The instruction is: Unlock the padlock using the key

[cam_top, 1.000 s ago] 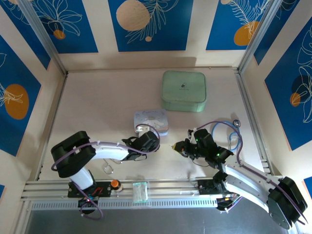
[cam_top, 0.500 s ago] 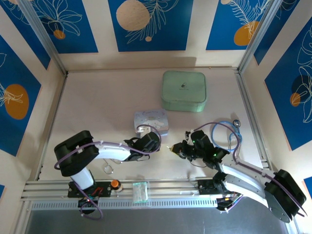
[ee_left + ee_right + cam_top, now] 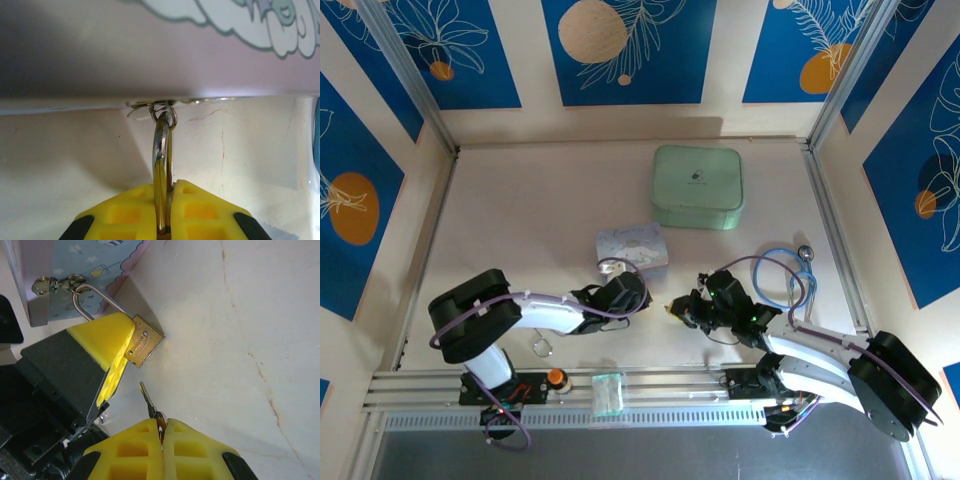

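Room to move lies mostly on the left and far parts of the pale wooden table, which is fenced by aluminium rails and blue-patterned walls on three sides. Both arms crowd the near middle. The left gripper and the right gripper face each other, near but apart, just in front of the pastel blue cartoon tin. A looped blue stethoscope lies close by the right arm, near the right rail.

The small brass-gold padlock hangs from the tin's front hasp, with its thin silver shackle threaded through the ring. The left gripper's yellow pads are pressed together on the shackle, and the brass body juts out beside them. The right gripper is clamped tight on the head of the tiny silvery metal key. The key's blade points at the padlock's base, with a small gap between.

The tin's lid appears down, though its seam is hard to make out, and its inside is hidden. The mint-green rounded square case sits closed, well apart toward the back wall.
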